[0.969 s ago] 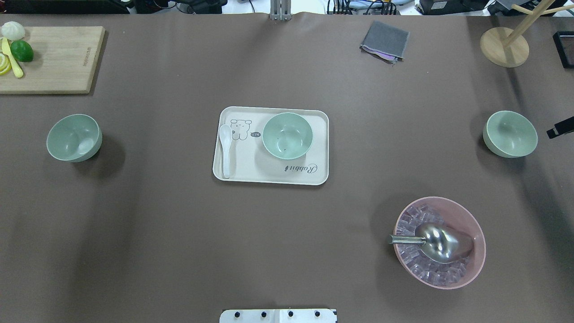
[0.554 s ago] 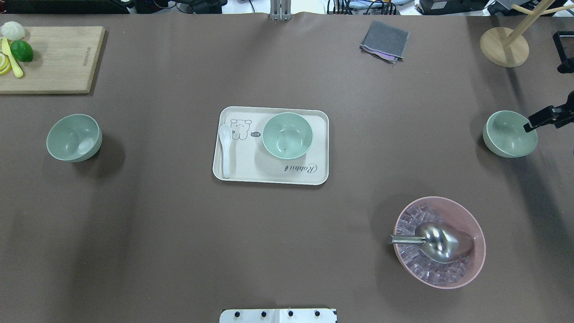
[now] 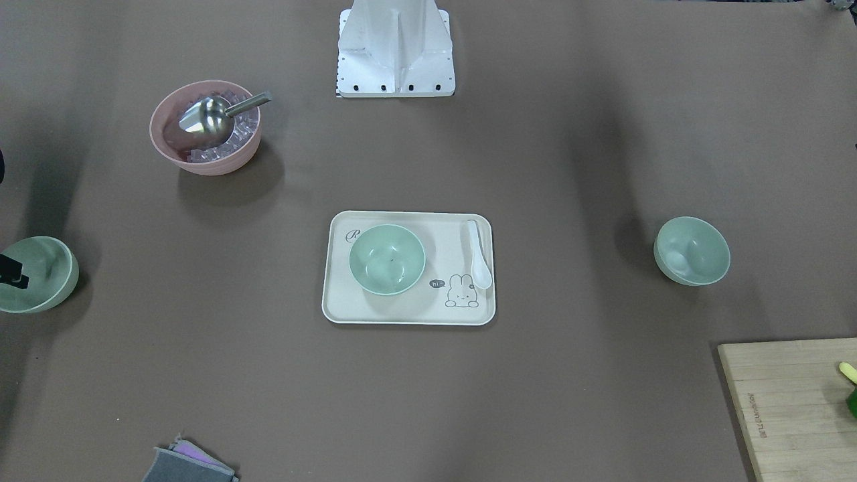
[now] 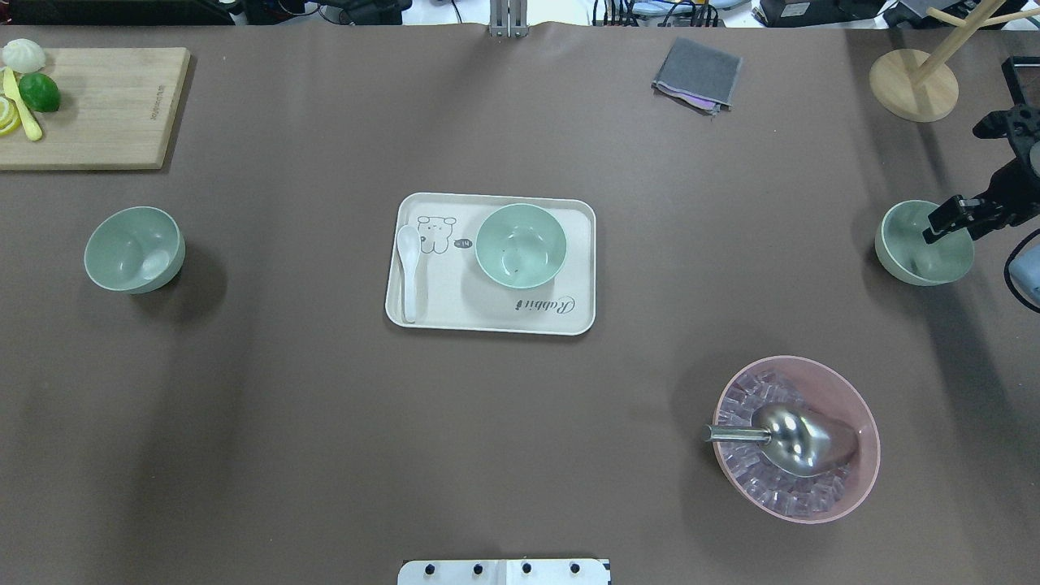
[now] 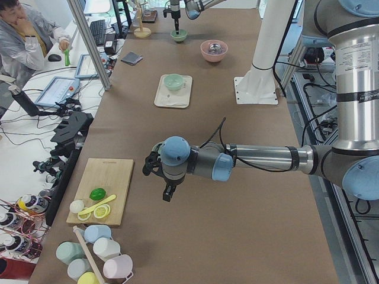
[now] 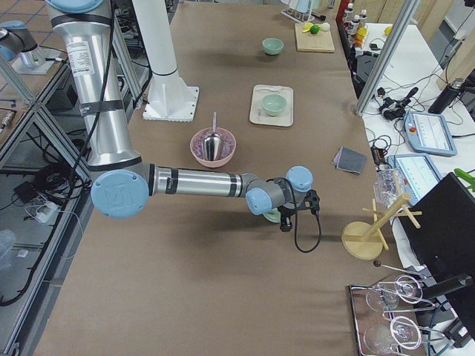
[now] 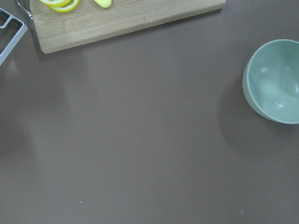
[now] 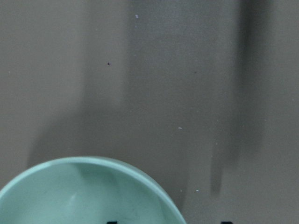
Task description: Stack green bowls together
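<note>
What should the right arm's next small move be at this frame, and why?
Probably ease the right end effector straight down, then close on the rim. It sits over the green bowl at the robot's right, open, and the wrist view shows that bowl's rim passing between its two jaws, so a rim pinch looks lined up.

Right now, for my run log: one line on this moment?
right pincer: open over right bowl | left pincer: open/closed state unclear, empty | stack: not started
</note>
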